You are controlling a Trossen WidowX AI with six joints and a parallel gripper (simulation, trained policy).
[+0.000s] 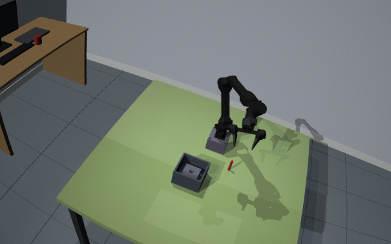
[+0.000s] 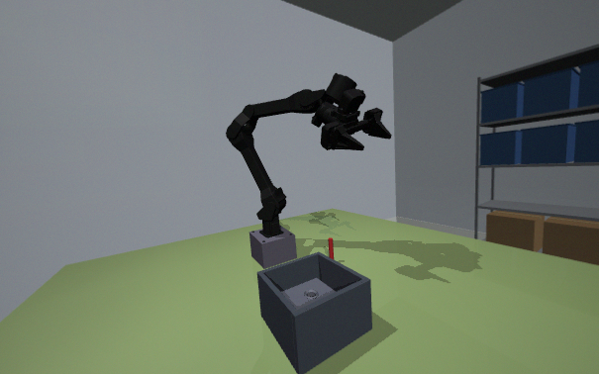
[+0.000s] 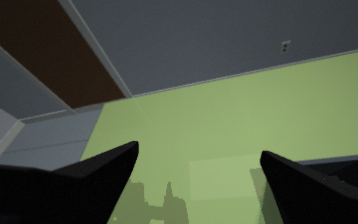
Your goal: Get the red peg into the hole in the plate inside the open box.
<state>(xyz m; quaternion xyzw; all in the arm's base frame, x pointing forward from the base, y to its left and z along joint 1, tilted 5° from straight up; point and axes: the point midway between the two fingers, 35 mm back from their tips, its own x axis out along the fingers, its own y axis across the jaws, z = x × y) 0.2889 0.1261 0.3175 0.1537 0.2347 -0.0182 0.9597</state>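
Above green tabletop [image 1: 133,129] [image 2: 164,297] [image 3: 220,120], the open pincer [image 1: 243,146] [image 2: 377,142] [image 3: 199,151] hangs high.

matt green tabletop [image 1: 130,161] [image 2: 164,297] [image 3: 220,120], wood-look desk [image 1: 65,35] (faintly smooth), matt grey box [image 1: 188,181] [image 2: 335,324] [image 3: 325,161]

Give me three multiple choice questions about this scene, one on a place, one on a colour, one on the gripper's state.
1. Where is the peg?
A) In the box
B) On the table beside the box
C) Between the fingers

2. What colour is the tabletop?
A) Green
B) White
C) Orange

3. How is the gripper?
A) Shut on the peg
B) Shut, holding nothing
C) Open, holding nothing

Key:
1 B: the red peg stands outside the open box.
2 A: the tabletop shows green in all three views.
3 C: the gripper has its fingers wide apart with nothing between them.
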